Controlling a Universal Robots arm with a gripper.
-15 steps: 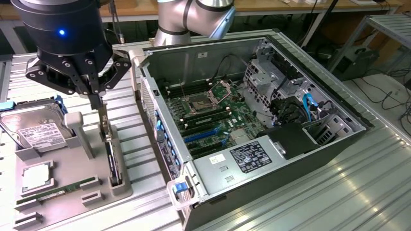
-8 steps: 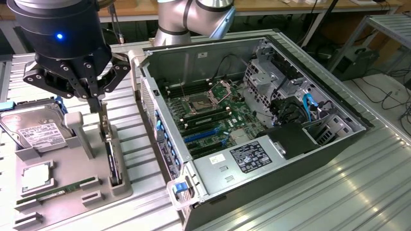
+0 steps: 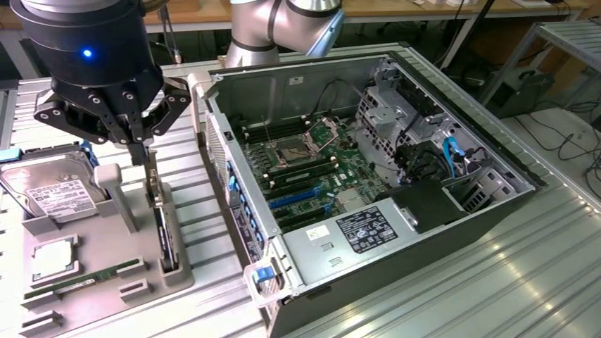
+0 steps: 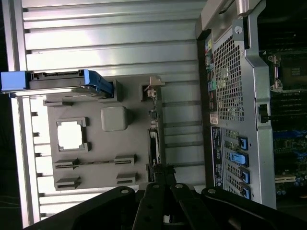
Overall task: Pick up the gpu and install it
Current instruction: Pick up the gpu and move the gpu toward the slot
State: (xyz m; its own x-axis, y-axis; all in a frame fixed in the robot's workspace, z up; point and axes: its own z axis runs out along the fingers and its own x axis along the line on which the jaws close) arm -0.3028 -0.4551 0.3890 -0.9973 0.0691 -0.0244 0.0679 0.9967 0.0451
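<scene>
The gpu (image 3: 165,236) stands on edge in a slot of the grey holder tray (image 3: 141,282), a thin dark-green card with a silver bracket (image 4: 152,89) at its far end. The wrist view shows the gpu (image 4: 153,139) edge-on. My black gripper (image 3: 143,156) hangs above the card, roughly in line with it, its fingers (image 4: 160,184) drawn together with nothing between them. The open computer case (image 3: 376,162) lies on its side at the exterior view's right, its motherboard (image 3: 314,176) with blue expansion slots exposed.
On the tray sit a silver hard drive (image 3: 49,186), a CPU (image 3: 52,257), a RAM stick (image 3: 84,279) and a grey post (image 3: 110,190). The case's rear panel (image 4: 230,110) stands close beside the tray. Ribbed metal table (image 3: 488,282) surrounds both.
</scene>
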